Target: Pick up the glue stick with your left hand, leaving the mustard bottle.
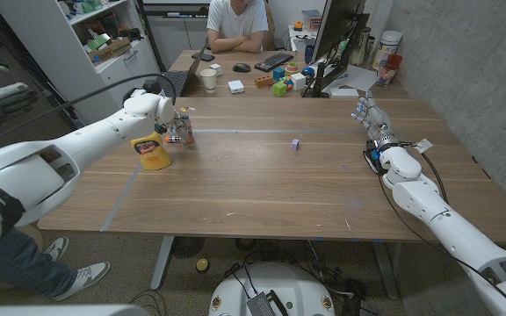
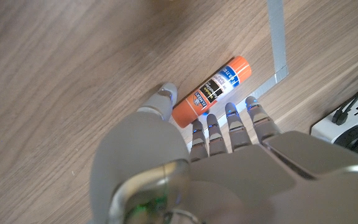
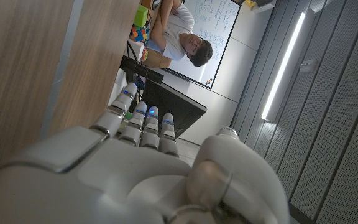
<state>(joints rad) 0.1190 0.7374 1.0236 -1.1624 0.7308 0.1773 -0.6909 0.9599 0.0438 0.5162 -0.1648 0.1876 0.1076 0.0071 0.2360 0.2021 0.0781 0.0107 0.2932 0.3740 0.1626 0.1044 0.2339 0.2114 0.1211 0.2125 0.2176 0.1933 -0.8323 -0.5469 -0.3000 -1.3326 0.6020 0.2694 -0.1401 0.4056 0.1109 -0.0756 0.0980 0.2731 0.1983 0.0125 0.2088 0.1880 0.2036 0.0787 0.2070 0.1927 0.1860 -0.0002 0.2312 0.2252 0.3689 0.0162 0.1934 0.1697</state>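
Step in hand: reach. Left robot hand over glue stick, fingers apart, nothing gripped. Stick lies flat on desk, beside mustard bottle. Next: close thumb and fingers around stick, lift. Right robot hand released, idle.

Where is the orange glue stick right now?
The glue stick lies on the wooden table on the robot's left side, just under the left hand, between its thumb and fingers. The yellow mustard bottle stands right beside it.

Office or lab: monitor, keyboard, shelving, whiteboard.
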